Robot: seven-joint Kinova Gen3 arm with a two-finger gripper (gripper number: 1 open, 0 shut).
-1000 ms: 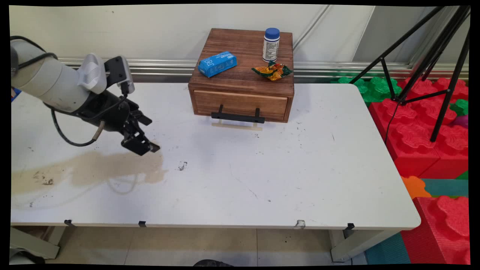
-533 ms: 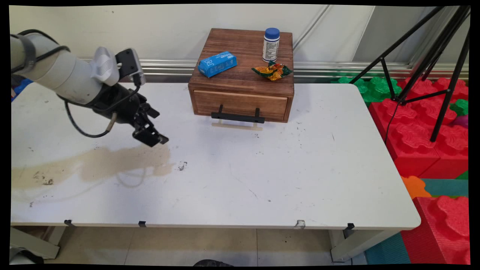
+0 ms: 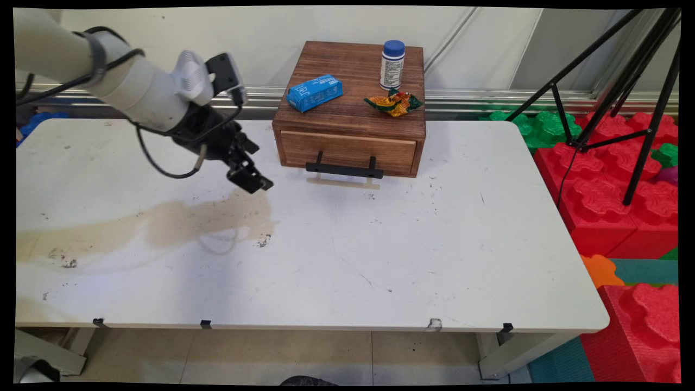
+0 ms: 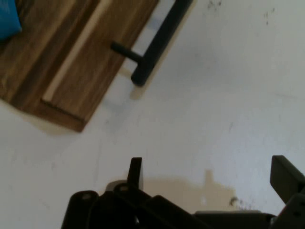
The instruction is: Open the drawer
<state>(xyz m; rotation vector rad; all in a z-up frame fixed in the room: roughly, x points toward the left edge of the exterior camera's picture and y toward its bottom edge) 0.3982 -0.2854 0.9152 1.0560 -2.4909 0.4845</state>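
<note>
Claw: gripper [image 3: 259,184] with fingers [image 4: 135,172] spread apart, holding nothing, above the white table [image 3: 412,255].
Nearest: wooden drawer box [image 3: 350,127], just right of it; drawer shut, black handle [image 3: 344,170] facing near.
On the box: blue carton [image 3: 315,93], white bottle with blue cap [image 3: 392,64], crumpled wrapper [image 3: 394,103].
Far right: black tripod [image 3: 624,81], red foam blocks [image 3: 608,212].

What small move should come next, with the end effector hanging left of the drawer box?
Probably ease the open end effector right toward the black handle. It holds nothing, hangs above the table, and the wooden drawer box appears shut with its handle clear.
</note>
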